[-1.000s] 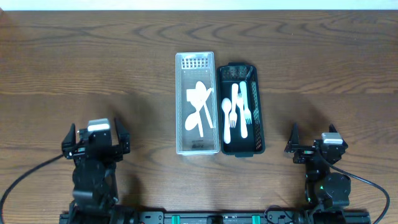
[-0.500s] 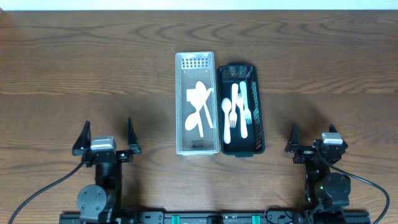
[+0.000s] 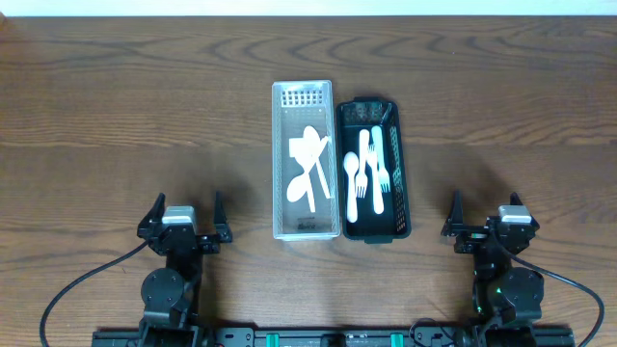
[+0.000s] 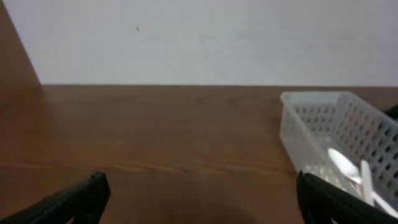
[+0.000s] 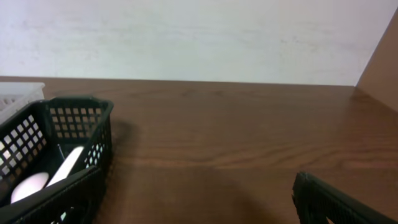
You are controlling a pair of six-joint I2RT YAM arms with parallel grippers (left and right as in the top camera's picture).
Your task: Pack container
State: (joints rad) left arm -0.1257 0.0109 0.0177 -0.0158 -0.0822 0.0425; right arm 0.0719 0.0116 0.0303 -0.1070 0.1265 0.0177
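Both arms sit low at the near edge of the worktop (image 3: 116, 96), w/ nothing in either grip.

Left end effector (image 3: 188, 200): fingers spread wide, touching nothing, only bare wood between them. In its own wrist view the end effector (image 4: 202, 205) shows two dark fingertips (image 4: 74, 198) at the far bottom corners, w/ the white basket (image 4: 323, 124) ahead to the right.

Right end effector (image 3: 485, 207): also spread wide & empty, well apart from the baskets. Its wrist cam shows the black basket (image 5: 68, 124) off to the left.

The containers are mid-worktop, side by side & touching along their long sides. The white basket (image 3: 303, 96) is on the left w/ white spoons (image 3: 310, 169) lying in it. The black basket (image 3: 405, 193) is on the right w/ white forks (image 3: 371, 173) & other white cutlery lengthwise inside.
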